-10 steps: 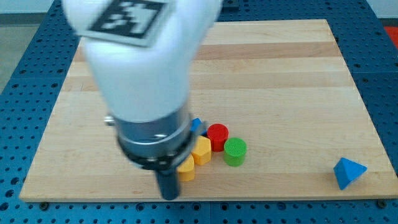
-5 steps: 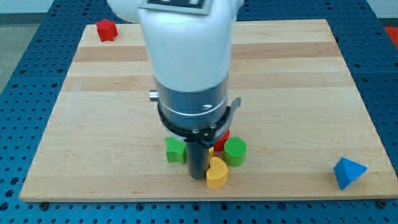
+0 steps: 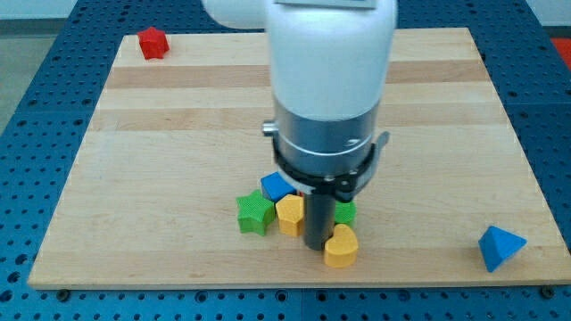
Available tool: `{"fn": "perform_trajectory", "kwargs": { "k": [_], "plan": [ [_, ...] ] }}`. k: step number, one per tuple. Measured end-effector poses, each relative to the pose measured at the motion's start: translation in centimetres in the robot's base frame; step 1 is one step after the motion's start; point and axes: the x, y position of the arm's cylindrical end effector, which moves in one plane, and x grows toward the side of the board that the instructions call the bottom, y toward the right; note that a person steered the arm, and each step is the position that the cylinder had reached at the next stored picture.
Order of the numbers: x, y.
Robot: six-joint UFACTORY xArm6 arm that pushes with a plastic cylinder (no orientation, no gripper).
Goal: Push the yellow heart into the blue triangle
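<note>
The yellow heart (image 3: 341, 247) lies near the board's bottom edge, a little right of centre. My tip (image 3: 317, 246) rests against the heart's left side. The blue triangle (image 3: 500, 247) sits far to the right, near the board's bottom right corner, well apart from the heart. The rod and the arm body above it hide part of the block cluster behind.
Left of my tip are a yellow hexagon (image 3: 289, 215), a green star (image 3: 255, 212) and a blue block (image 3: 277, 186). A green cylinder (image 3: 345, 212) shows partly behind the rod. A red block (image 3: 153, 43) sits at the wooden board's (image 3: 446, 134) top left corner.
My tip has moved to the right and pushed the yellow heart rightward along the bottom edge. The arm now hides the red cylinder and uncovers the blue block and yellow hexagon.
</note>
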Motion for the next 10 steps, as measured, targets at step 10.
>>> {"fn": "perform_trajectory", "kwargs": {
  "k": [10],
  "plan": [
    [1.7,10.9]
  ]
}}
